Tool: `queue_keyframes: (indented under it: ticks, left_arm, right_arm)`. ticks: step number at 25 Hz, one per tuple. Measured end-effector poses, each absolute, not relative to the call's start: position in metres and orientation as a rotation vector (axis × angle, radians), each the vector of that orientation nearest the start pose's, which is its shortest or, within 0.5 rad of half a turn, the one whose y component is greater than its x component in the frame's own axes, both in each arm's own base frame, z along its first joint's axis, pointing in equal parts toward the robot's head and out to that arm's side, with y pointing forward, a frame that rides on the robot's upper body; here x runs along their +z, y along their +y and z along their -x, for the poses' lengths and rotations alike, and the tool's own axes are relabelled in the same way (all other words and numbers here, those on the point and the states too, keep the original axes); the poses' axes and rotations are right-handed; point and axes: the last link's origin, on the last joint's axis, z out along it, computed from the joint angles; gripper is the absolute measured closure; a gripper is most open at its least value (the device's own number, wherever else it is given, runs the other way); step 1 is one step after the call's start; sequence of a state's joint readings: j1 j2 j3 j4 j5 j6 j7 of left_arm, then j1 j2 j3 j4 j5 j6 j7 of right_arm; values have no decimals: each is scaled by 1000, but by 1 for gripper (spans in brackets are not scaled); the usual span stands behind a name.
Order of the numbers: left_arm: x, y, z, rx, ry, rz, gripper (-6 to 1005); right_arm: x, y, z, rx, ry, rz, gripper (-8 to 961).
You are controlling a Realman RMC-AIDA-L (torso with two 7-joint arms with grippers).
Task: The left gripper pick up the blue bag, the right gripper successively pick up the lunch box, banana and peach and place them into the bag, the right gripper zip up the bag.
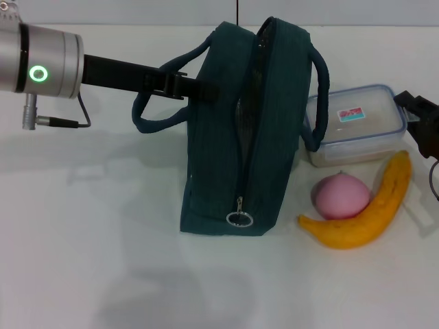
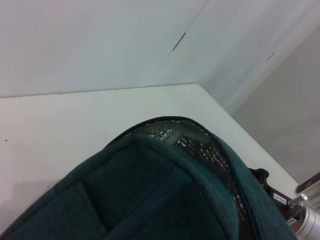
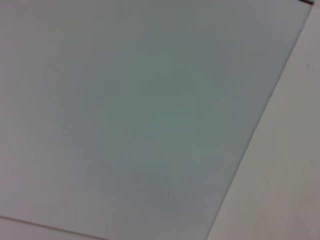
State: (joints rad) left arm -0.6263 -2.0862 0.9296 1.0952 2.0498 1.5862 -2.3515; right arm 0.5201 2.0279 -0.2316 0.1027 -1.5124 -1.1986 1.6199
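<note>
The blue bag (image 1: 226, 157) stands upright at the table's centre. Its top is unzipped, showing silver lining (image 2: 192, 147), and the silver ring pull (image 1: 239, 219) hangs at its near end. My left gripper (image 1: 180, 86) reaches in from the left and is shut on the bag's left side. The clear lunch box (image 1: 357, 127) lies to the right of the bag. In front of it sit the pink peach (image 1: 341, 196) and the yellow banana (image 1: 370, 209) curving around it. My right gripper (image 1: 420, 120) is shut on the lunch box's right end.
The white table (image 1: 89, 226) stretches to the left of and in front of the bag. The bag's right handle (image 1: 317, 103) hangs over the lunch box's left end. The right wrist view holds only a pale flat surface.
</note>
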Motion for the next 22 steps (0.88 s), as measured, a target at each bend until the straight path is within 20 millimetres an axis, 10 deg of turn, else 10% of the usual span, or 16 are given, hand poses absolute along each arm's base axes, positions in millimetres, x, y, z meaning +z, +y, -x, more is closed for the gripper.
queue_keyframes:
  ticks: [22]
  left_arm:
    - [31, 374, 167, -536, -1217, 2679, 945]
  right_arm:
    - [-28, 325, -320, 1738, 2153, 1019, 802]
